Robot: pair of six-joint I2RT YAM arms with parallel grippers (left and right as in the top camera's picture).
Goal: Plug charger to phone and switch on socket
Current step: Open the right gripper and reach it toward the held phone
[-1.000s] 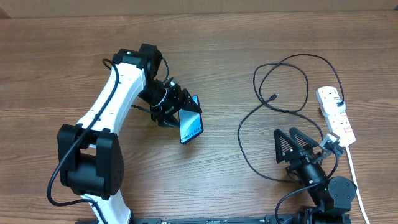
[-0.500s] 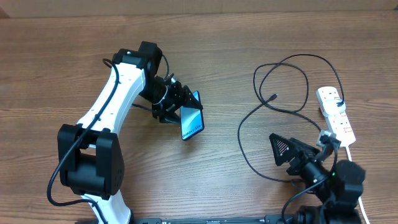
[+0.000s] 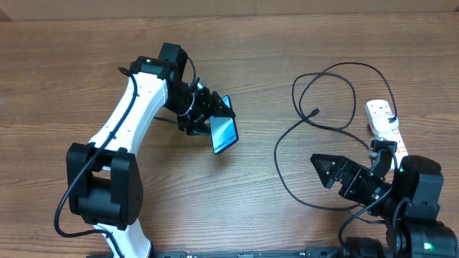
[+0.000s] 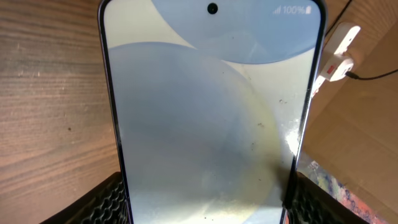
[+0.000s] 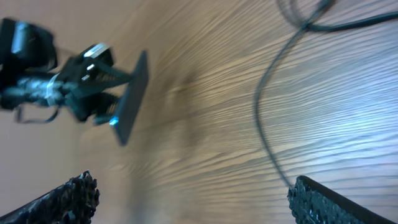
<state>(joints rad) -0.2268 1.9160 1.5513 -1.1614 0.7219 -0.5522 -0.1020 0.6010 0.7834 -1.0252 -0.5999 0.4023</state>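
Observation:
My left gripper (image 3: 214,117) is shut on the phone (image 3: 224,135), holding it tilted above the table left of centre. The phone's pale screen (image 4: 211,112) fills the left wrist view, with a finger (image 4: 112,202) pressed against each long edge. The charger (image 3: 324,92) lies in loose black loops on the right, its connector tip (image 3: 316,111) free on the wood. The white socket (image 3: 381,117) lies at the far right, partly behind my right arm. My right gripper (image 3: 331,170) stands open and empty near the front, pointing left. In the right wrist view the phone (image 5: 130,99) shows edge-on and the charger (image 5: 266,124) crosses the wood.
The socket's plug end (image 4: 339,53) and a stretch of black cable (image 4: 373,76) show past the phone. The wooden table (image 3: 258,208) lies between the two arms. My white left arm (image 3: 133,107) reaches in from the front left.
The left gripper has carried the phone slightly back and tilted it. The right arm has swung, so its open gripper now points left.

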